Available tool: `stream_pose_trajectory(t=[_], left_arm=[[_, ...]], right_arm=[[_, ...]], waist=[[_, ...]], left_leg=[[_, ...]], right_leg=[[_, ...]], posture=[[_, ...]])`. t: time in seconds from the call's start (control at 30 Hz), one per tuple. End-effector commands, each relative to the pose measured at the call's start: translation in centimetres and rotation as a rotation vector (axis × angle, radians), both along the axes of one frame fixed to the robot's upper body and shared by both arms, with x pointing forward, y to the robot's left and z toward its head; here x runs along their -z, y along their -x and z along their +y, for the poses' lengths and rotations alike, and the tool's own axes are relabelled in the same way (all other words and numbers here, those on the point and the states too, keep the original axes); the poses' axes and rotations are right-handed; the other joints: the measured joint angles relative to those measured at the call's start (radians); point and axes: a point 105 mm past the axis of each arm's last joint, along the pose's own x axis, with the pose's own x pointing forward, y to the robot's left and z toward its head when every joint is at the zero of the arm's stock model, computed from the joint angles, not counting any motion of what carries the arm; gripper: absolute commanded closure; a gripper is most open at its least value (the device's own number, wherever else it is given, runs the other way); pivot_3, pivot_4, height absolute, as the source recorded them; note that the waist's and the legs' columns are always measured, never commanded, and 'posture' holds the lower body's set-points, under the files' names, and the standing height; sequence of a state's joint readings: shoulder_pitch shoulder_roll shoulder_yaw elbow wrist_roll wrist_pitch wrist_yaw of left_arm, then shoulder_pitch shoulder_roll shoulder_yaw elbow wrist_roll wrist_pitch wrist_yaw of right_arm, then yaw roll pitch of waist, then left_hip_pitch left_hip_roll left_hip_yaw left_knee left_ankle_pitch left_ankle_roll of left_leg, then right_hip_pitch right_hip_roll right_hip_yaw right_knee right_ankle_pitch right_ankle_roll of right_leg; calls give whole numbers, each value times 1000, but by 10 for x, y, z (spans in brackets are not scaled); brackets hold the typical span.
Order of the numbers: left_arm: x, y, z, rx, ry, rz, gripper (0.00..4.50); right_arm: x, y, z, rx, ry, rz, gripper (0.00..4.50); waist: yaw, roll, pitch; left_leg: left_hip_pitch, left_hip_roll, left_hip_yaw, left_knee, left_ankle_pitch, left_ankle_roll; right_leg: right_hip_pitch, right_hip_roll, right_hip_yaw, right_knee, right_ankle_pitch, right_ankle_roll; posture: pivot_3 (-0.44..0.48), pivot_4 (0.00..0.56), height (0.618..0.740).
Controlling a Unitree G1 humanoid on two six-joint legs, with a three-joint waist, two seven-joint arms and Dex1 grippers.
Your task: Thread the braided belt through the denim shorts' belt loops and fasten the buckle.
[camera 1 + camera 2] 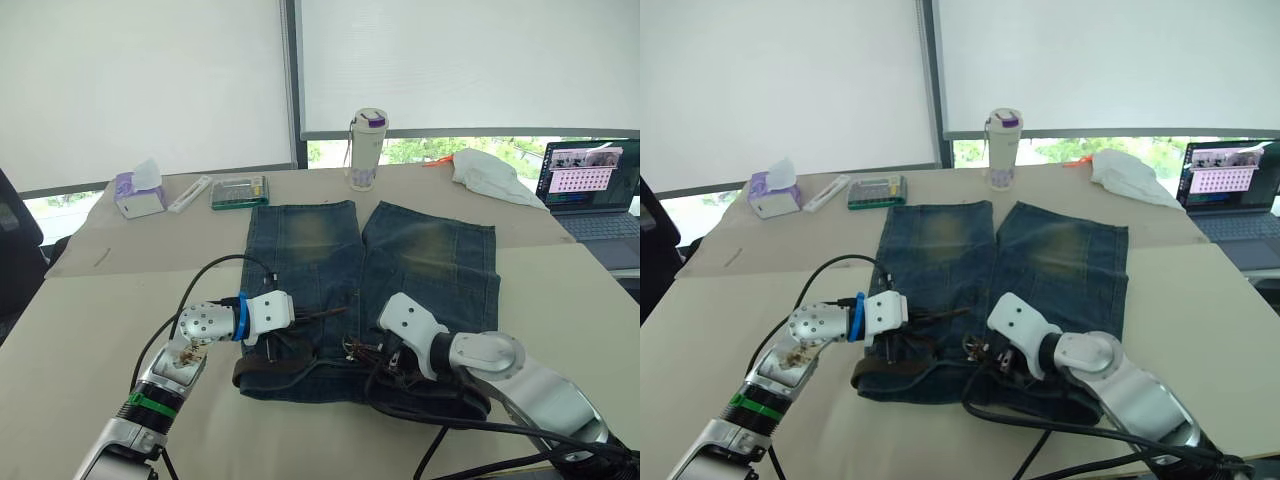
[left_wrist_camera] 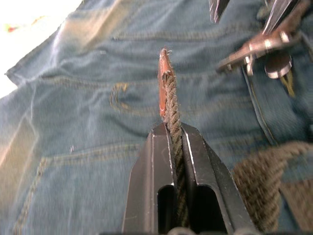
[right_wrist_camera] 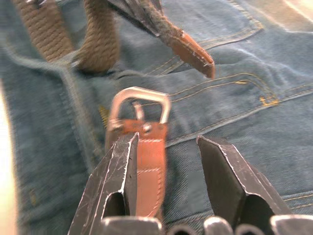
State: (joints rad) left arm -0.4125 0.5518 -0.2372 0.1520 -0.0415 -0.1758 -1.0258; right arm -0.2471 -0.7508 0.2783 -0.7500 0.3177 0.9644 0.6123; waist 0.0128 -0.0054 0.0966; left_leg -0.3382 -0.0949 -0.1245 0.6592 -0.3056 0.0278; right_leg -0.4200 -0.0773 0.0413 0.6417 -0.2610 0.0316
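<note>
Pinching the braided belt (image 2: 170, 105) near its leather tip, the left gripper (image 2: 171, 134) is clamped tight over the denim shorts (image 1: 420, 250) laid flat on the table (image 1: 90, 330), while the right gripper (image 3: 168, 147) sits partly open with the buckle (image 3: 139, 110) just off its fingertips.

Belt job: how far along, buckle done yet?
Not yet. The braided belt already lies along the denim shorts' waistband. In hand: the left gripper is shut on the belt's leather-tipped end; the buckle lies between the open right gripper's fingers. Left: tip through buckle, fasten.
</note>
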Motion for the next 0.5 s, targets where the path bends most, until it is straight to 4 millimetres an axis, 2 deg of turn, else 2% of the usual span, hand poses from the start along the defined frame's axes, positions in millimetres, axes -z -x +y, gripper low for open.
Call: stream_pose_trajectory(t=[0.03, 0.33, 0.5], left_arm=[[-13, -1, 1, 5, 25, -39, 4500], [-11, 6, -4, 37, 30, -26, 4500], [-12, 9, 0, 54, 28, -13, 4500]], right_arm=[[-12, 12, 7, -63, -28, -11, 2349], [5, 0, -3, 8, 60, -16, 2349], [6, -1, -6, 28, 49, -13, 2349]], waist=[[-1, 0, 0], [-1, 0, 0], [-1, 0, 0]], left_leg=[[0, 0, 0, 0, 0, 0], [0, 0, 0, 0, 0, 0], [0, 0, 0, 0, 0, 0]], right_leg=[[0, 0, 0, 0, 0, 0], [0, 0, 0, 0, 0, 0], [0, 0, 0, 0, 0, 0]], posture=[[0, 150, 740], [0, 150, 740], [0, 150, 740]])
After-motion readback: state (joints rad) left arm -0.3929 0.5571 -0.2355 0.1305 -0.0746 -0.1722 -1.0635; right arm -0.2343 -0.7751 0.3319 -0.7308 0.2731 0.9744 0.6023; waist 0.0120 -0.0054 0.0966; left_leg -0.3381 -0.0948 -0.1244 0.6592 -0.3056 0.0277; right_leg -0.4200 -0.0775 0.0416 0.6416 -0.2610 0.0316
